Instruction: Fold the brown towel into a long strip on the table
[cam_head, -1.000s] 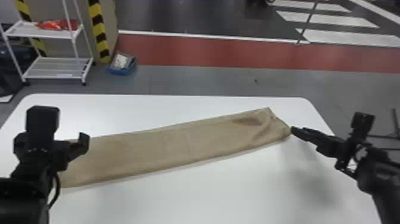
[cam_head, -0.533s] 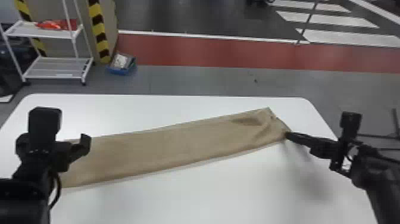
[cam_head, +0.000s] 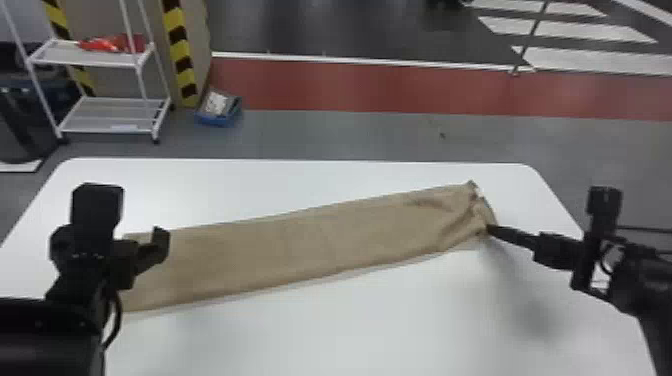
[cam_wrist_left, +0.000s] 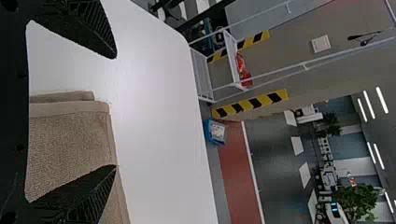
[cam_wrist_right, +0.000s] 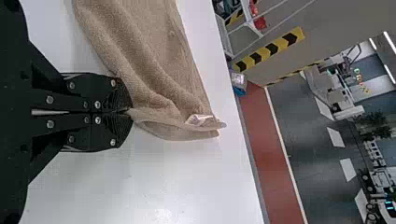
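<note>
Brown cloth in the head view: towel (cam_head: 300, 245) laid in 1 long strip on the white table (cam_head: 360, 330), running from behind the left gripper (cam_head: 150, 251) to the tips of the right gripper (cam_head: 492, 229). Smooth and flat near the left jaws and along the middle; puckered, with darker creases and a bent-in end, near the right jaws. Long edges nearly straight, with a thin paler border along the near one.

From the left wrist, detail finer than from the head: jaws wide open, with bare white tabletop and towel both visible across the gap. Layered edges between the 2 fingertips, 1 set slightly back from the other, plus a flat hem band and a squared corner. Nubby, grainy weave beside smoother stitching; black wedge-shaped fingers, ribbed on the inside, 1 overlapping the cloth in this view.

From the right wrist, pinch plain to see: jaws closed on a small bit of towel edge. Soft, rounded ridges leading away from the tips, thick pile, a loose curved fold just beyond. Small whitish, glossy tag (cam_wrist_right: 201, 119) by the end, near the jaws.
</note>
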